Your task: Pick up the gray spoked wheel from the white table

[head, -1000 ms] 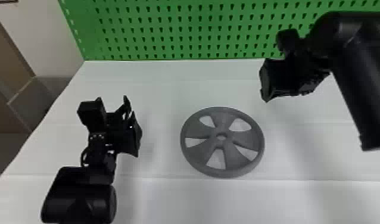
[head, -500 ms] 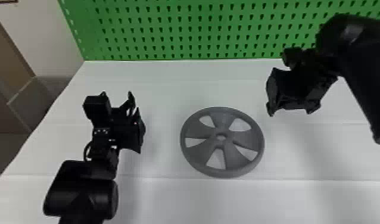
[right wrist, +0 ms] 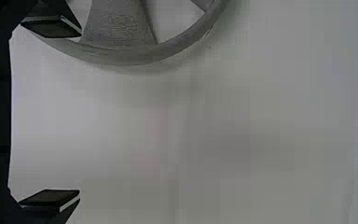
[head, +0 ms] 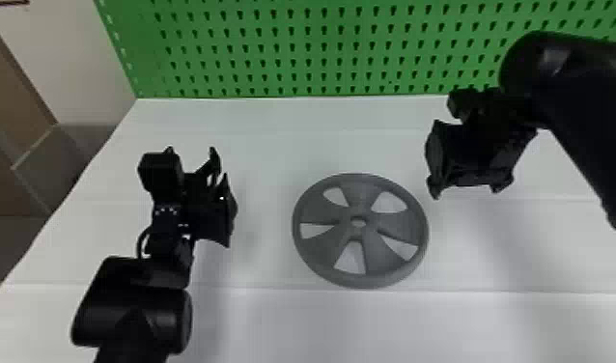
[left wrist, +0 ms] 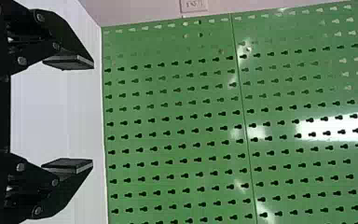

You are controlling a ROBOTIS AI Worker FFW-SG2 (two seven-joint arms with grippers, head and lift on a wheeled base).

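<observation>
The gray spoked wheel [head: 316,210] is lying flat on the white worktop [head: 273,318], between the two tools and nearer than the right one. Its open gaps are showing the white surface beneath. The right tool [head: 469,187] is hovering above the worktop, just to the far right of the wheel, and its fingers are standing wide apart with nothing between them. The right wrist view is showing part of the wheel's rim and spokes beside one finger. The left tool [head: 219,164] is hanging over the left part of the worktop, well apart from the wheel. It is pointing toward the green perforated panel [head: 283,54] rising along the far edge, and its fingers are also spreading open, holding nothing.
</observation>
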